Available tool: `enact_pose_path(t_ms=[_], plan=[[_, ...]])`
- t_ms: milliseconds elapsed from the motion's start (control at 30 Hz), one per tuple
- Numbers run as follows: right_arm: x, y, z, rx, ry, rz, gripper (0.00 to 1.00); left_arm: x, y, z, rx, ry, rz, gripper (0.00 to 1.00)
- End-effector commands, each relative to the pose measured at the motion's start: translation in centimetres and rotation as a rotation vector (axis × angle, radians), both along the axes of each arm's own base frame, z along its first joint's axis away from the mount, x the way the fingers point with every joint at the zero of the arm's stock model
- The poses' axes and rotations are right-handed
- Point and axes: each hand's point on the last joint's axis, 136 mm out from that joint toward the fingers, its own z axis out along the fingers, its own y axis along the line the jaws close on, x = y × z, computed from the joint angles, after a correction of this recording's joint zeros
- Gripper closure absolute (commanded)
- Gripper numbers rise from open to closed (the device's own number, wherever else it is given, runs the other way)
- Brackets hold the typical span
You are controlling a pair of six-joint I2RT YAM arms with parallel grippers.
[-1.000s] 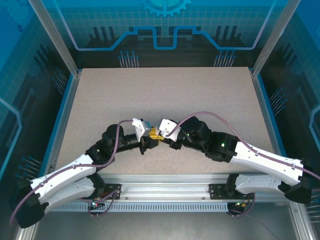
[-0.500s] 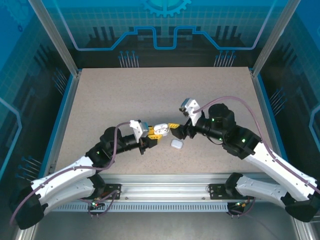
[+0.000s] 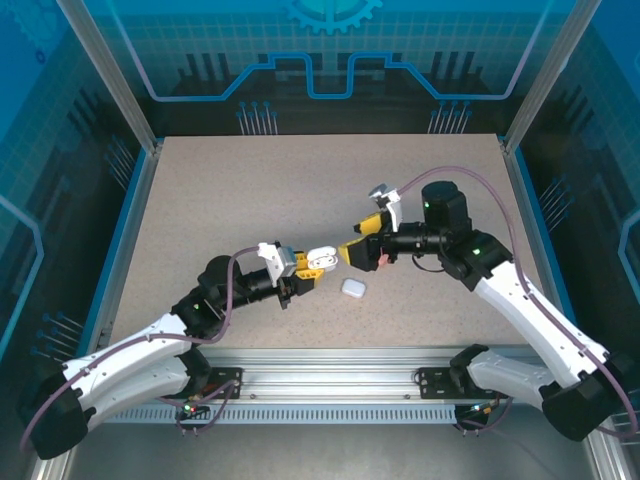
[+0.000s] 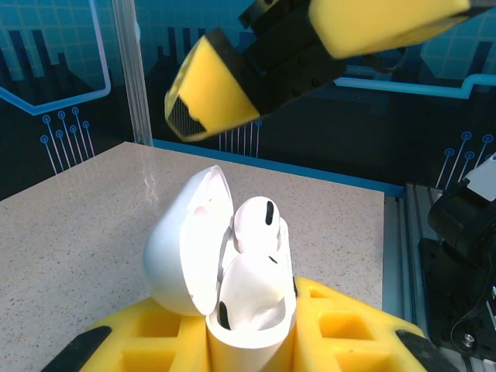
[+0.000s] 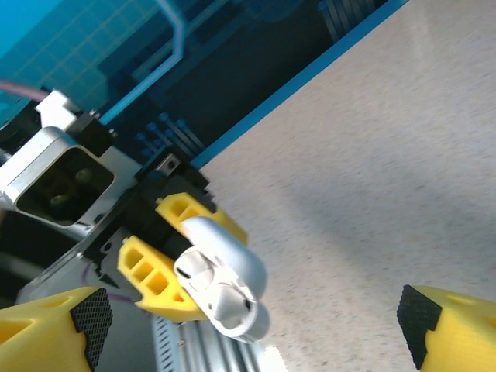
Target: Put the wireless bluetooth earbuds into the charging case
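With left gripper (image 3: 311,264) clamped on the charging case (image 3: 323,257), the case is up off the table (image 3: 200,200), a bit toward 6 o'clock from table centre.

Left wrist view: left fingers (image 4: 349,325) pinch the case body from both sides, low on it. The lid (image 4: 186,240) is flipped open and leaning to 9 o'clock. Two white earbuds sit in the case body, with their rounded heads poking out at 12 o'clock. Can't tell if they're fully seated.

Right gripper (image 3: 360,240) has its jaws spread wide and nothing between them. In the top view it's just beside the held case at 3 o'clock, not touching, with the tips aimed toward 9 o'clock.

Right wrist view: right fingertips (image 5: 54,322) sit at the bottom corners. The open case is ahead between them, held in my left fingers.

A second white case (image 3: 352,288), pebble-shaped, lies on the table at 5 o'clock from the held case. It's near both grippers but clear of them.
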Motion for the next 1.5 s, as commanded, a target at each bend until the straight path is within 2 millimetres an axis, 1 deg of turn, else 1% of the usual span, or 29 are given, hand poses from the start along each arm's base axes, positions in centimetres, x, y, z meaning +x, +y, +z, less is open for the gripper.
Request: enact_pose_path(t_ms=[0,67,133,267,433,567,667,800,933,1033,1067,1133,1200,1233,1267,1300,1400,1467], plan=[[-2.9,2.2,-0.2,0.025,0.063,0.168,0.02,0.0,0.0,1.3,-0.027,-0.053,0.0,0.93],[-3.5,3.1,-0.5,0.01,0.067,0.213,0.03,0.0,0.0,1.3,-0.026,-0.051,0.0,0.93],[-4.0,3.8,-0.5,0.003,0.067,0.249,0.06,0.1,0.0,1.2,-0.023,-0.048,0.0,0.93],[-4.3,4.3,-0.2,-0.008,0.036,0.273,0.15,0.1,0.0,1.1,-0.021,-0.039,0.007,0.93],[-4.1,4.2,0.8,0.002,-0.036,0.256,0.22,0.2,0.0,0.6,-0.017,-0.016,0.006,0.93],[-4.1,4.0,1.5,0.015,-0.075,0.257,0.24,0.3,-0.1,0.2,-0.01,-0.003,0.01,0.93],[-4.1,3.7,1.5,-0.001,-0.095,0.242,0.25,0.4,-0.1,0.0,-0.006,0.005,0.012,0.93],[-3.7,3.2,0.9,-0.035,-0.102,0.199,0.25,0.4,-0.1,0.1,-0.009,0.004,0.015,0.93],[-2.3,2.2,0.0,-0.105,-0.114,0.103,0.24,0.6,-0.1,0.0,-0.007,0.011,0.02,0.93],[-0.3,0.6,-0.9,-0.192,-0.144,-0.032,0.23,1.0,0.0,-0.5,0.003,0.038,0.044,0.93],[0.6,-0.2,-1.3,-0.226,-0.151,-0.096,0.23,1.2,0.0,-0.8,0.007,0.049,0.054,0.93],[2.6,-2.4,-2.3,-0.298,-0.144,-0.253,0.22,1.4,0.0,-1.4,0.016,0.075,0.062,0.93],[4.6,-5.5,-3.7,-0.357,-0.1,-0.425,0.2,1.6,-0.1,-2.2,0.021,0.111,0.067,0.93],[5.1,-6.8,-4.4,-0.373,-0.072,-0.486,0.19,1.8,-0.1,-2.7,0.024,0.132,0.073,0.93],[5.6,-8.1,-5.1,-0.38,-0.041,-0.541,0.19,1.9,-0.2,-3.2,0.026,0.158,0.078,0.93],[6.0,-9.3,-5.9,-0.384,-0.009,-0.586,0.16,2.0,-0.2,-3.7,0.028,0.188,0.082,0.93],[6.4,-12.3,-8.1,-0.395,0.08,-0.675,0.15,2.3,-0.5,-5.4,0.048,0.269,0.087,0.93],[6.4,-13.8,-9.2,-0.401,0.125,-0.717,0.13,2.5,-0.7,-6.3,0.06,0.311,0.09,0.93]])
